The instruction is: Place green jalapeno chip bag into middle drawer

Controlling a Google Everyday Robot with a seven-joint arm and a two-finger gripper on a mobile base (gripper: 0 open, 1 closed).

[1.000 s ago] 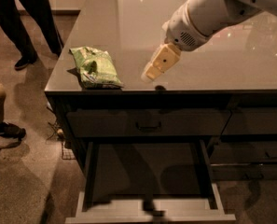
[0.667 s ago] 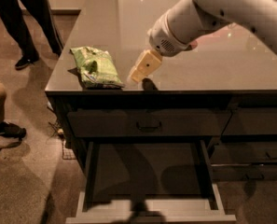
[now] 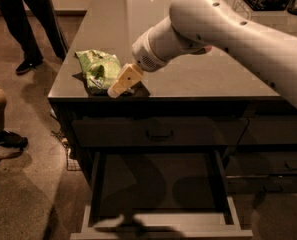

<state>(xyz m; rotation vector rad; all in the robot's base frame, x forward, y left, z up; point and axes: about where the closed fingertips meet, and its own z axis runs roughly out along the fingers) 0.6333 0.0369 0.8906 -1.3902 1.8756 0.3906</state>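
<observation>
Camera view. Green jalapeno chip bag (image 3: 99,70) lies flat on the dark tabletop (image 3: 198,79), near the front-left corner, about 10 o'clock from frame centre. Gripper (image 3: 115,90) hangs at the bag's 4 o'clock edge, tip low over the tabletop, touching or just beside the bag. Open or closed: cannot tell. Middle drawer (image 3: 163,220) stands pulled out at 6 o'clock, below the tabletop, well apart from the bag.
</observation>
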